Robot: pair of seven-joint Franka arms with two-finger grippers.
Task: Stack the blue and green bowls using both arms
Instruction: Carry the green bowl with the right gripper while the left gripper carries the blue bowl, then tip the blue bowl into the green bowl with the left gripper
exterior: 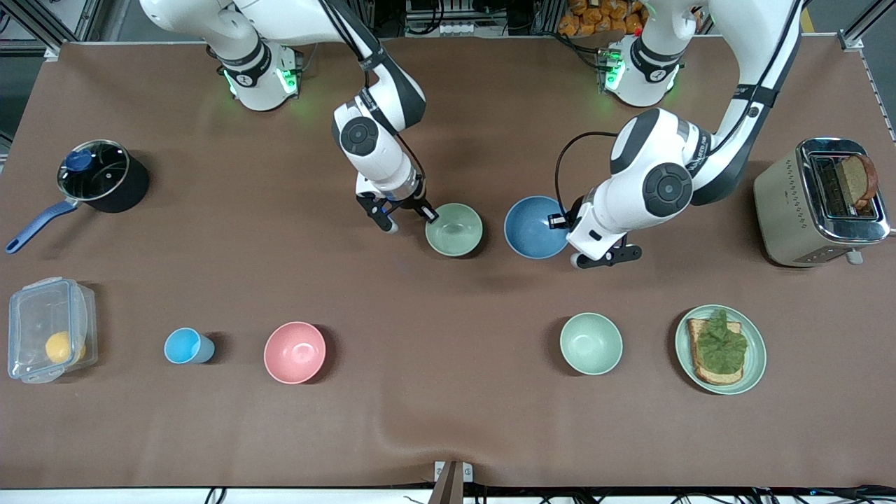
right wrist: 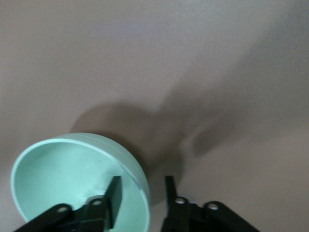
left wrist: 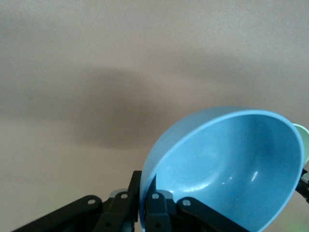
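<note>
The blue bowl [exterior: 533, 227] is at mid-table, tilted. My left gripper [exterior: 561, 223] is shut on its rim at the side toward the left arm's end. In the left wrist view the fingers [left wrist: 146, 181] pinch the blue bowl's [left wrist: 227, 169] wall, one inside and one outside, and the bowl looks raised off the cloth. The green bowl [exterior: 454, 229] sits beside it, toward the right arm's end. My right gripper [exterior: 411, 220] is open and straddles the green bowl's rim. In the right wrist view [right wrist: 142, 186] one finger is inside the green bowl [right wrist: 67, 179] and one outside, not touching.
A second green bowl [exterior: 591, 343], a pink bowl [exterior: 295, 352] and a light-blue cup [exterior: 185, 346] stand nearer the camera. A plate with toast and lettuce [exterior: 754, 364] and a toaster [exterior: 784, 203] are at the left arm's end. A pot [exterior: 119, 189] and a plastic box [exterior: 28, 308] are at the right arm's end.
</note>
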